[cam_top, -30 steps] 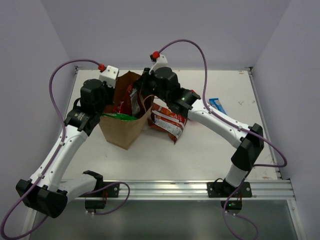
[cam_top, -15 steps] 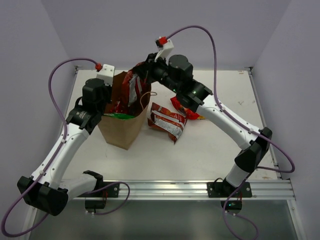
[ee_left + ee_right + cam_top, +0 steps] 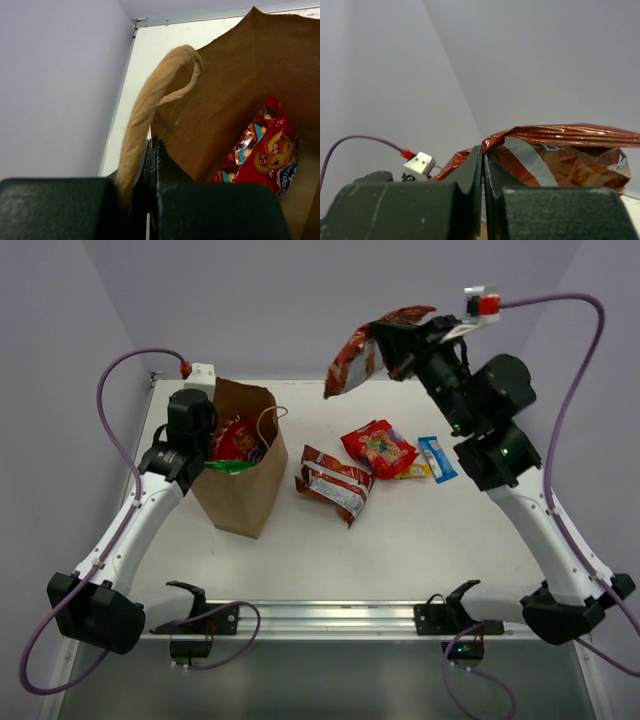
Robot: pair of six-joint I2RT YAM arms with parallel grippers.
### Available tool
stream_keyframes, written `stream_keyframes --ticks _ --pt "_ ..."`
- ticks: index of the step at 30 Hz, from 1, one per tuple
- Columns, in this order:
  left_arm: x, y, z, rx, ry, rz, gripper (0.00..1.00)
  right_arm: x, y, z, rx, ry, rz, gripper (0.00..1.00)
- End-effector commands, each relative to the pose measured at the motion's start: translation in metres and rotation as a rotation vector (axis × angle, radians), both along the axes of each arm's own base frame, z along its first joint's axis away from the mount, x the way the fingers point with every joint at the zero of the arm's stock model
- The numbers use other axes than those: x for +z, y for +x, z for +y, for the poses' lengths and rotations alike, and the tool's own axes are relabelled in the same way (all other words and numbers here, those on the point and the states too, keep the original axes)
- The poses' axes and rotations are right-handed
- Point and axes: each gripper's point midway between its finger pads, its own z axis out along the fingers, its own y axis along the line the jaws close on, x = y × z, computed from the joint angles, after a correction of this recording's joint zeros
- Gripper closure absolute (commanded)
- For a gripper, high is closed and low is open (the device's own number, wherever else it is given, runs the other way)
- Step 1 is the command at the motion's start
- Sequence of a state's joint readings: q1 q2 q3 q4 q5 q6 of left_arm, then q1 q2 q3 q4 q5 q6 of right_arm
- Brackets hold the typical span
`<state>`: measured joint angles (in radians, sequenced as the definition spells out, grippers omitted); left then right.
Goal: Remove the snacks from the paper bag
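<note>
The brown paper bag (image 3: pixel 243 485) stands upright at the table's left. My left gripper (image 3: pixel 206 443) is shut on its left rim (image 3: pixel 225 90), and the twisted handle (image 3: pixel 150 95) lies over one finger. A green chip bag (image 3: pixel 228 467) and a red bag with a blue label (image 3: pixel 238 438) are inside; the red one also shows in the left wrist view (image 3: pixel 270 155). My right gripper (image 3: pixel 387 343) is shut on a dark red Doritos bag (image 3: pixel 352 360), held high above the table's back, and it shows across the middle and right of the right wrist view (image 3: pixel 560 155).
On the table right of the paper bag lie a red-silver bag (image 3: pixel 335 483), a small red candy bag (image 3: pixel 378 447) and a slim blue bar (image 3: pixel 436 458). Grey walls close the left, back and right. A metal rail (image 3: pixel 400 615) runs along the near edge.
My right gripper has pulled the Doritos bag up out of the paper bag and swung it high to the right. The candy bag and blue bar are now uncovered. The left gripper has kept its hold.
</note>
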<state>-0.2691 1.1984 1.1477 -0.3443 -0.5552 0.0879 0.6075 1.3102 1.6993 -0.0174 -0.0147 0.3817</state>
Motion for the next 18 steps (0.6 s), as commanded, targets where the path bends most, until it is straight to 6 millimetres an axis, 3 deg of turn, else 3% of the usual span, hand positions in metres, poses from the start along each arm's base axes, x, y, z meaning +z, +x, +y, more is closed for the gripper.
stream_keyframes --ticks 1,3,4,6,7,9,10,12,13,16,18 --pt "0.03 0.011 0.02 0.106 -0.007 -0.105 1.0 -0.026 -0.01 -0.051 -0.154 0.043 0.037 1.0" --pt "0.037 0.015 0.021 0.106 -0.004 -0.123 1.0 -0.054 -0.013 -0.065 -0.199 0.05 0.098 1.0" --pt "0.044 0.018 0.018 0.093 -0.006 -0.139 1.0 -0.097 -0.006 -0.068 -0.231 0.035 0.191 1.0" --pt "0.056 0.022 0.017 0.077 0.002 -0.172 1.0 -0.126 -0.018 -0.082 -0.262 0.043 0.259 1.0" --pt "0.061 0.024 0.015 0.063 0.004 -0.186 1.0 -0.167 -0.016 -0.082 -0.279 0.039 0.352 1.0" --pt "0.077 0.026 0.015 0.042 0.034 -0.222 1.0 -0.204 -0.025 -0.091 -0.306 0.034 0.436 1.0" --pt "0.082 0.028 0.014 0.03 0.045 -0.236 1.0 -0.247 -0.027 -0.093 -0.323 0.023 0.543 1.0" --pt "0.094 0.03 0.015 0.022 0.084 -0.269 1.0 -0.279 -0.034 -0.099 -0.349 0.035 0.614 1.0" --pt "0.097 0.033 0.014 0.011 0.095 -0.277 1.0 -0.313 -0.037 -0.1 -0.366 0.041 0.693 1.0" --pt "0.11 0.04 0.007 -0.036 0.119 -0.305 1.0 -0.362 -0.044 -0.106 -0.409 0.042 0.808 1.0" --pt "0.118 0.042 0.003 -0.062 0.125 -0.324 1.0 -0.382 -0.042 -0.112 -0.454 0.035 0.853 1.0"
